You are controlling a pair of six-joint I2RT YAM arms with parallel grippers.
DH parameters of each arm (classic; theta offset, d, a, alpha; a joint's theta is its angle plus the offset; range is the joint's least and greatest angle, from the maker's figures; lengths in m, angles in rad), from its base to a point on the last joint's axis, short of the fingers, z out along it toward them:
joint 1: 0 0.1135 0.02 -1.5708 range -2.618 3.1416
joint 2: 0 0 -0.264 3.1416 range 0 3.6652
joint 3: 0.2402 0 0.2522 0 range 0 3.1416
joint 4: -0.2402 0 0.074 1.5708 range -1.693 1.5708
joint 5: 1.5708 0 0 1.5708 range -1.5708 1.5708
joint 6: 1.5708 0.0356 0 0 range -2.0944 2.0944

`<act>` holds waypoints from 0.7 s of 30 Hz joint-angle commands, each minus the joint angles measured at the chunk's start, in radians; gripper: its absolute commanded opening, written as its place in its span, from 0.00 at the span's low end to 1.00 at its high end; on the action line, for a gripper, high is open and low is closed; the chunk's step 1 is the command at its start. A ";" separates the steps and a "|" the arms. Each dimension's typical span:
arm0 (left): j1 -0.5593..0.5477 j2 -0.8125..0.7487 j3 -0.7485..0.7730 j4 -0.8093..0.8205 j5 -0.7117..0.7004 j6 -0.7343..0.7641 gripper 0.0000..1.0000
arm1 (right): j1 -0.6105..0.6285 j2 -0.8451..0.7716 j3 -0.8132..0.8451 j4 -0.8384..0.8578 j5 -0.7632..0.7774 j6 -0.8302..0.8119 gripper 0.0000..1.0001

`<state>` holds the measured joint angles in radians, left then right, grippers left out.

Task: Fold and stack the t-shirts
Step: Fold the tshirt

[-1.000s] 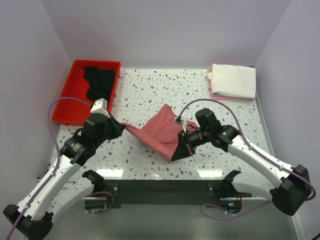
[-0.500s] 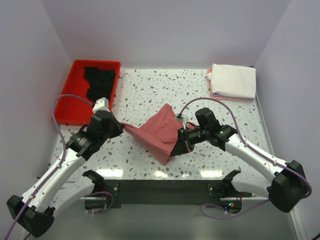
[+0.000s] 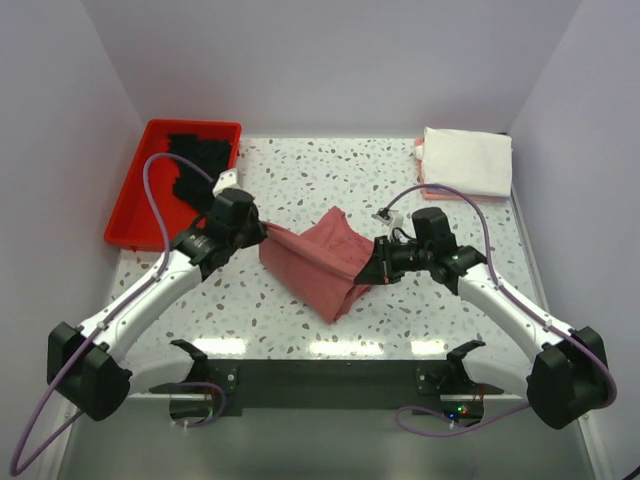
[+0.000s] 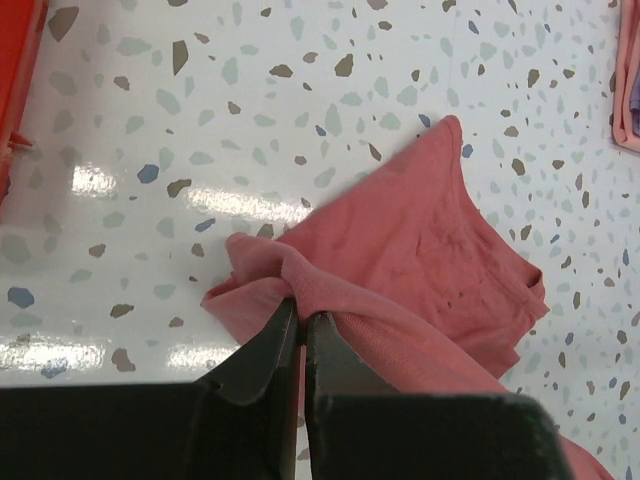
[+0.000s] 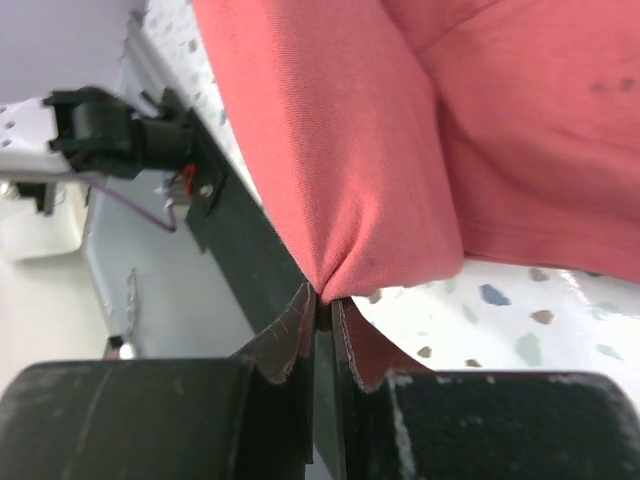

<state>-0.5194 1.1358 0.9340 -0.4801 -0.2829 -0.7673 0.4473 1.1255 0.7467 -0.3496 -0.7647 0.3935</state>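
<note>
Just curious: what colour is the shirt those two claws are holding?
The shirt is dusty rose, clearest in the left wrist view.

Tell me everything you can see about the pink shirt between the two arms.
The dusty-rose shirt is soft matte cloth, bunched and creased, not yet folded. It rests in the middle of the speckled table, one corner pointing to the far side. The left gripper pinches its left edge and the right gripper its right edge.
</note>
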 commanded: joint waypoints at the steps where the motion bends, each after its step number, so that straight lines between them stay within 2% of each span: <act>1: 0.015 0.074 0.086 0.123 -0.044 0.043 0.00 | -0.019 -0.003 -0.052 0.093 0.123 0.053 0.00; 8: 0.015 0.246 0.180 0.161 -0.024 0.056 0.00 | -0.042 0.023 -0.017 0.055 0.313 0.024 0.00; 16: 0.015 0.291 0.210 0.254 -0.001 0.088 0.00 | -0.070 0.007 -0.004 0.041 0.383 0.039 0.00; 21: 0.015 0.366 0.256 0.262 0.020 0.105 0.00 | -0.104 0.008 -0.032 0.066 0.363 0.062 0.00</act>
<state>-0.5194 1.4643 1.1259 -0.3088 -0.2134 -0.7086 0.3637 1.1534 0.7086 -0.2829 -0.4362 0.4419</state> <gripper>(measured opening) 0.061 0.090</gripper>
